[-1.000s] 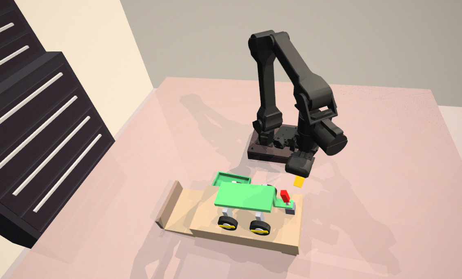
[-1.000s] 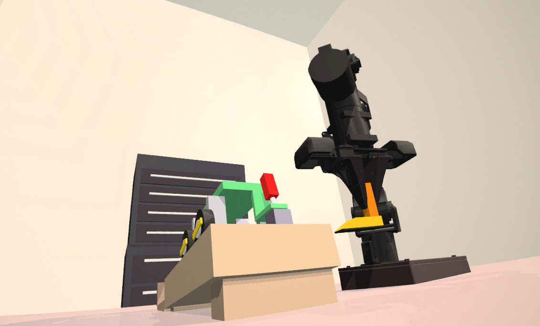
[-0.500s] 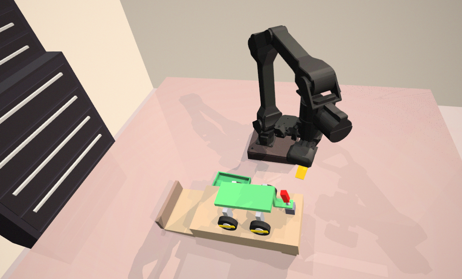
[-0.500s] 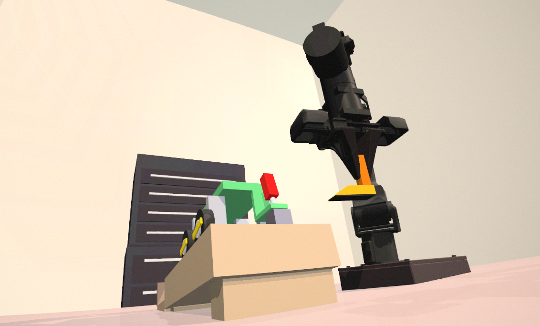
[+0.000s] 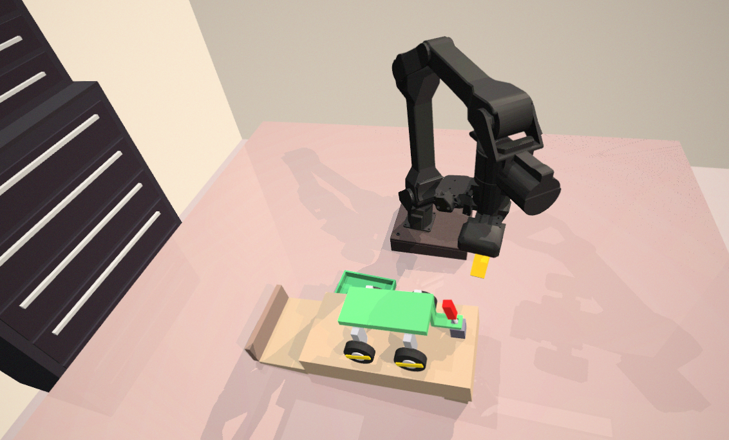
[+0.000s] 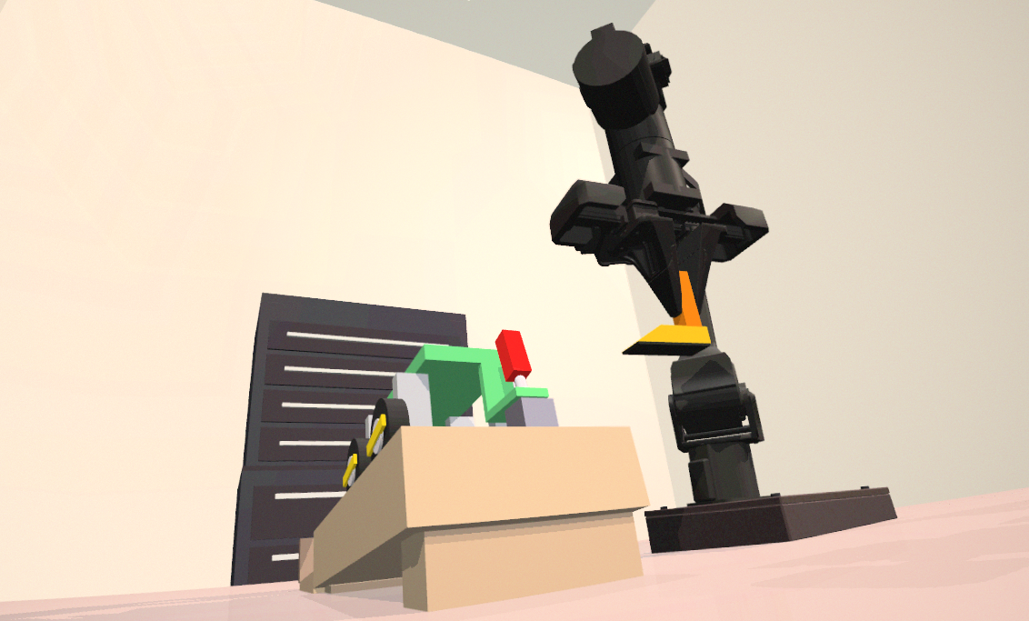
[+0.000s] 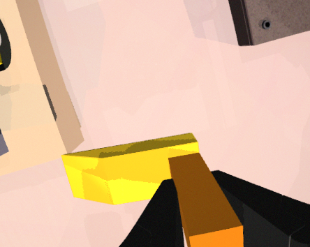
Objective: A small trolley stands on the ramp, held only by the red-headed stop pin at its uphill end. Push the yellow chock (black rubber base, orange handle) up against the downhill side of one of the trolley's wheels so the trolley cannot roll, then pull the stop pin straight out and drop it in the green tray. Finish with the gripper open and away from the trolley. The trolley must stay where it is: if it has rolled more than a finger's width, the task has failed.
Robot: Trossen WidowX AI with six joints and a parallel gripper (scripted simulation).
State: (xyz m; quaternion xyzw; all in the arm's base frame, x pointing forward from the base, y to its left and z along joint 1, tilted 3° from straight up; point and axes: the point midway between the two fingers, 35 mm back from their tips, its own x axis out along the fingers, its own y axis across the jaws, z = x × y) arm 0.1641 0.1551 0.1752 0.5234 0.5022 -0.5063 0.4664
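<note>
My gripper [image 6: 687, 311] [image 7: 191, 185] is shut on the orange handle of the yellow chock [image 5: 479, 267] [image 6: 674, 335] [image 7: 130, 171]. It holds the chock in the air, beyond the ramp's uphill end on the robot's side. The green trolley [image 5: 386, 310] [image 6: 454, 354] stands on the wooden ramp [image 5: 322, 355] [image 6: 524, 470] [image 7: 15, 42]. The red-headed stop pin [image 5: 449, 309] [image 6: 513, 354] stands in the trolley's uphill tab, above a grey block. The green tray [image 5: 371, 279] lies behind the ramp in the top view, partly hidden by the trolley. The fingertips are hidden in the top view.
The robot's base plate [image 5: 429, 244] [image 6: 721, 525] [image 7: 287, 21] lies behind the ramp. A brown end board [image 5: 268, 319] stands across the ramp's low end. A dark drawer cabinet [image 5: 80, 209] [image 6: 265, 432] stands at the left of the top view.
</note>
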